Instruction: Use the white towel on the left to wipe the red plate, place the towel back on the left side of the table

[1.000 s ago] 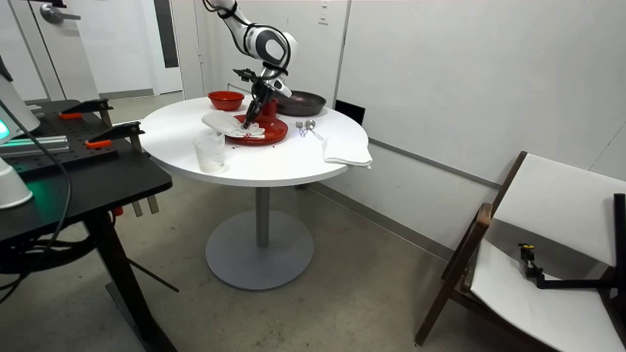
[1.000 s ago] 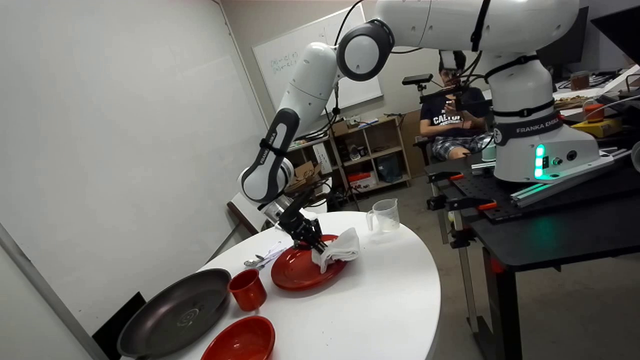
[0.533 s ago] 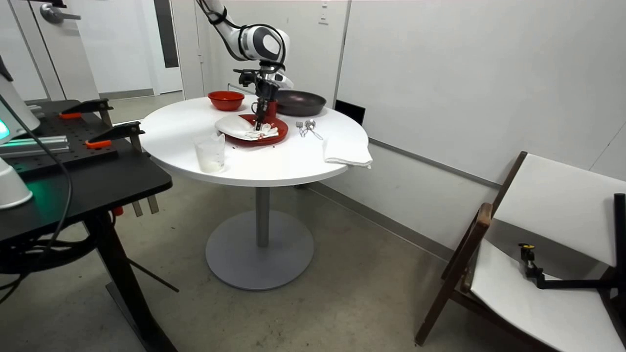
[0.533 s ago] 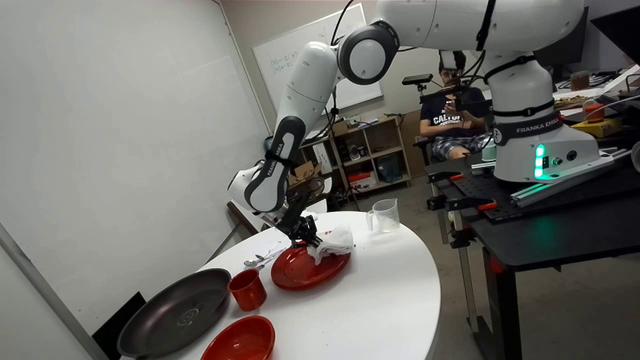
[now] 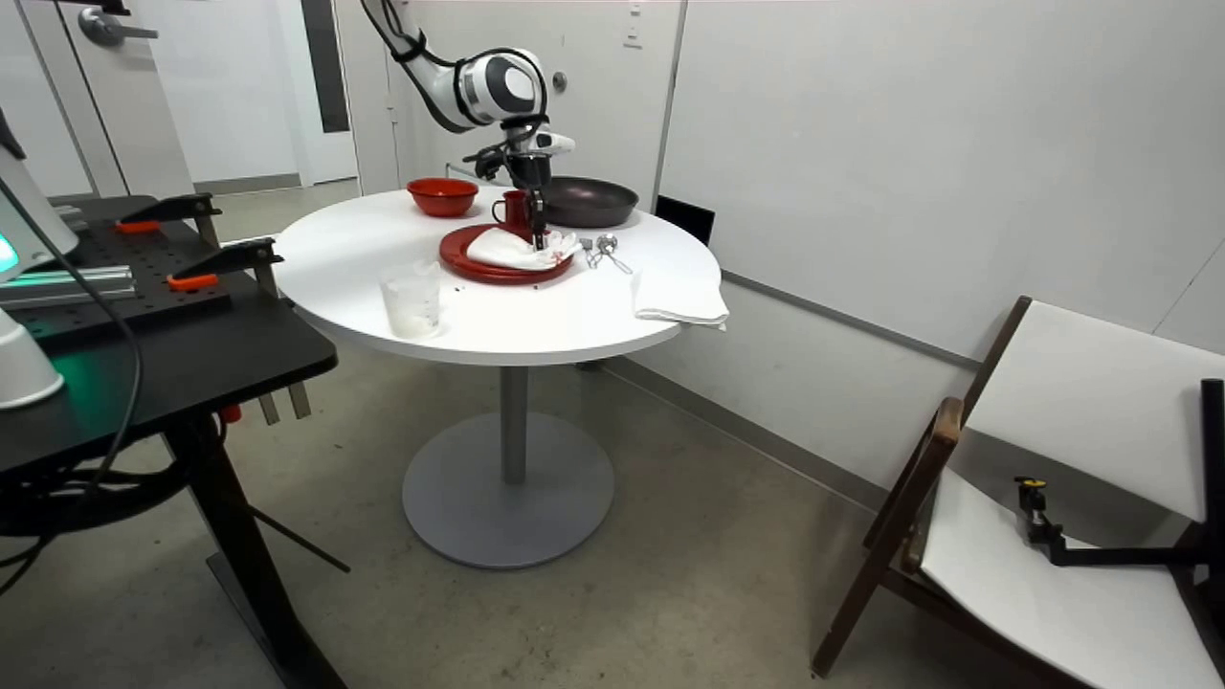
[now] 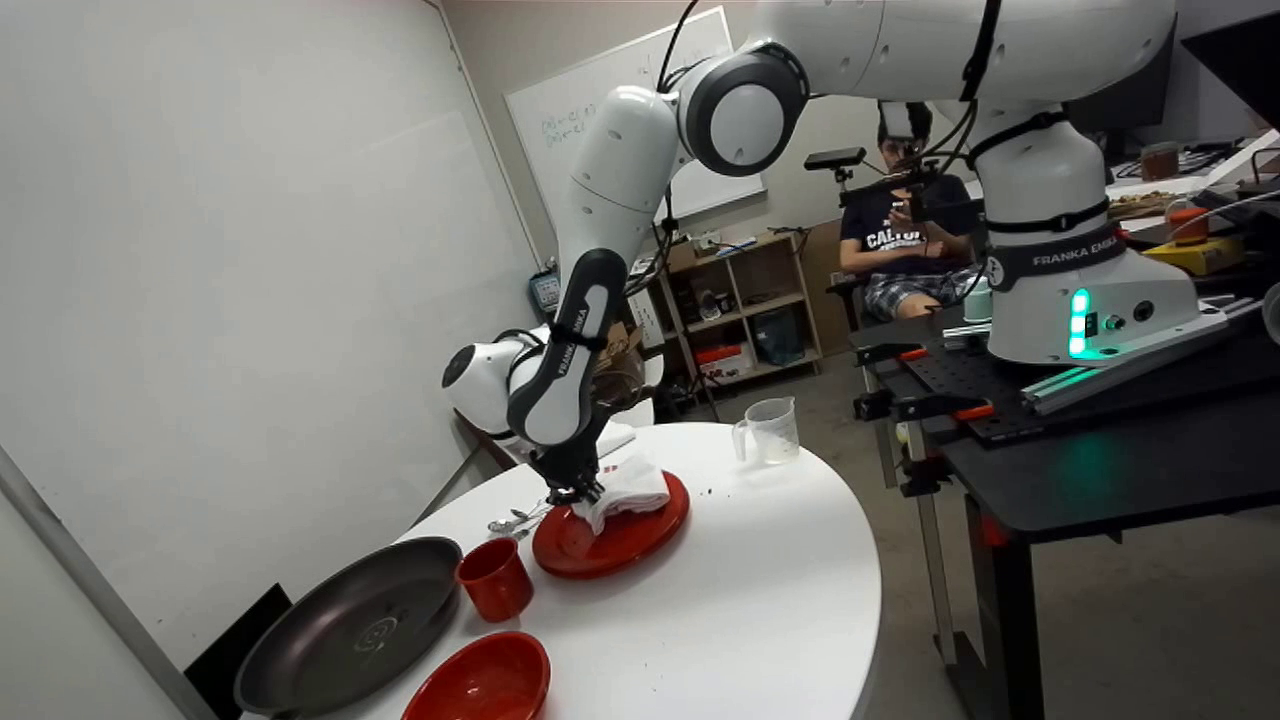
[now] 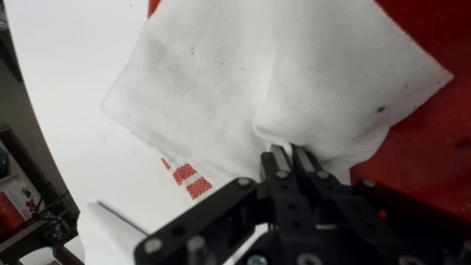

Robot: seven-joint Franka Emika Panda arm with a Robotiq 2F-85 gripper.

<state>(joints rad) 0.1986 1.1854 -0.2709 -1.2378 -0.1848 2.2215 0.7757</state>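
In the wrist view, the pincer [image 7: 288, 150] has its fingers [image 7: 280, 160] nearly together, clamped on a gathered fold of the white towel [image 7: 206, 84]. The towel fans out ahead of the tips, with a crease running up from the pinch and dark specks on it. On the right of that view it lies over the red plate [image 7: 430, 143]; on the left, an edge with red marks shows against the white table [image 7: 70, 73]. In an exterior view, the arm [image 5: 478, 91] reaches down from the upper left and the pincer points downward, its tips at the towel, near the side of the plate closest to the utensils [image 5: 608, 246]. The smoother part of the towel lies on the plate left of the pincer; the crumpled part is around the tips. The red mug [image 5: 514, 209] stands just beside the plate. In an exterior view, where the measuring jug [image 6: 772, 432] stands on the table well apart from the pincer, the towel stretches rightward from the tips over the plate, bare red showing below it. The gap between the fingers cannot be made out there.
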